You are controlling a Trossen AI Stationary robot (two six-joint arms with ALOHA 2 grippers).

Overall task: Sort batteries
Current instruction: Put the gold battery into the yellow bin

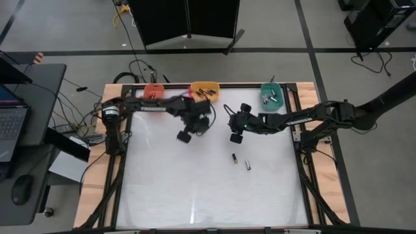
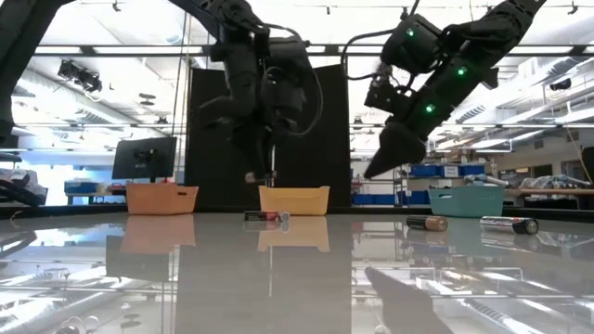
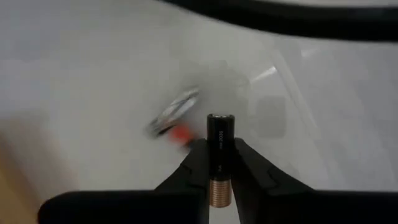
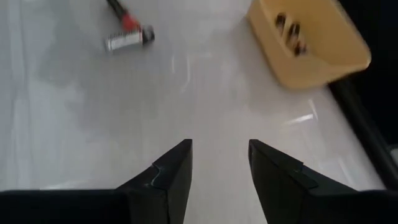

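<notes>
My left gripper [image 3: 219, 163] hangs over the middle of the table [image 1: 195, 188], shut on a black battery [image 3: 220, 134] with a copper end. Below it, a silvery battery [image 3: 177, 107] and a red-banded one [image 3: 180, 132] lie on their sides on the table; the right wrist view shows that pair [image 4: 127, 34] too. My right gripper [image 4: 219, 165] stands open above the table right of centre [image 1: 235, 133], holding nothing. Two more batteries [image 1: 234, 158] [image 1: 247, 164] lie nearer the front. In the low view my left gripper [image 2: 267, 172] is clear of the table. My left gripper pinches the black battery's body [image 3: 219, 155] between its two fingers [image 3: 194, 163], which come from above pointing steeply down. The battery lies across the fingers, black end sticking out on one side, copper end [image 3: 219, 190] on the other. It is lifted clear of the table.
Three small bins stand along the far edge: an orange one [image 1: 154, 91], a yellow one [image 1: 204, 90] with batteries inside [image 4: 289, 28], and a teal one [image 1: 272, 96]. Bare white tabletop lies toward the near edge. Black frame rails run along both sides [image 1: 117, 175].
</notes>
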